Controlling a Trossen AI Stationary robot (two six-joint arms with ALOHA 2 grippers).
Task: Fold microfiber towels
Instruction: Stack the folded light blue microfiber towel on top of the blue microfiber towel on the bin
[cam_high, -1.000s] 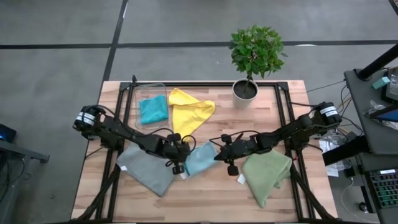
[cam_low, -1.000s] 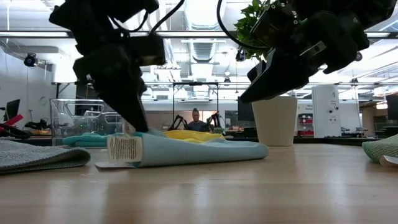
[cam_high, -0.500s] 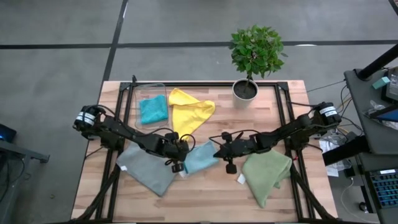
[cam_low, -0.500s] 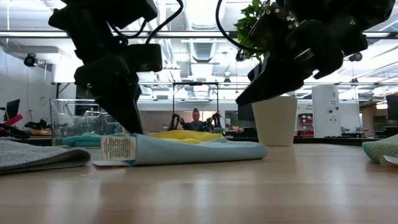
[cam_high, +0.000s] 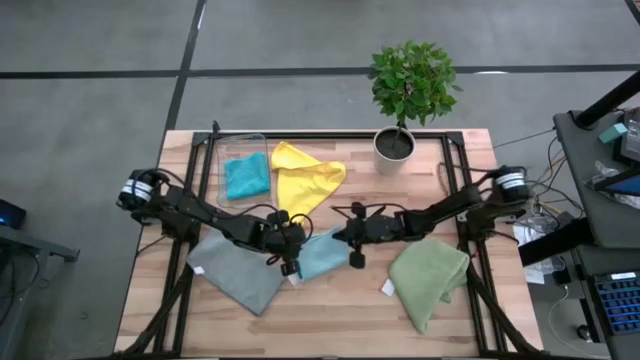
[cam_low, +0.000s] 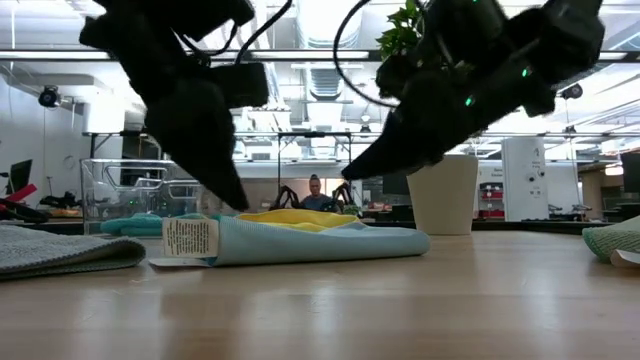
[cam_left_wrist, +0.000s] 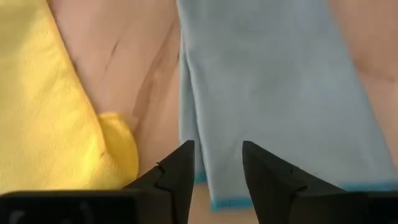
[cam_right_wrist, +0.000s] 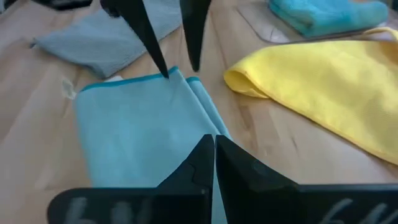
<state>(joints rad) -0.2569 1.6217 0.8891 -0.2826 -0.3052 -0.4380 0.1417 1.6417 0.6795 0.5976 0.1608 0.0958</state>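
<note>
High view: light blue towel (cam_high: 322, 253) folded, mid-desk, nearer front edge; left gripper (cam_high: 290, 262) at its left end, right gripper (cam_high: 352, 252) at its right.
Low view: towel flat, layered, white tag (cam_low: 190, 239) hanging at left end.
Left wrist: fingers parted over towel's edge.
Right wrist: fingers pressed together, gripping nothing.

A wooden table (cam_high: 330, 300) is carrying five towels. Grey (cam_high: 235, 268), light blue (cam_high: 322, 255), olive green (cam_high: 428, 278) and yellow (cam_high: 305, 180) towels are lying on it. A potted plant (cam_high: 398, 140) and a clear bin (cam_high: 238, 150) holding the teal towel (cam_high: 246, 175) are sitting there too.
</note>
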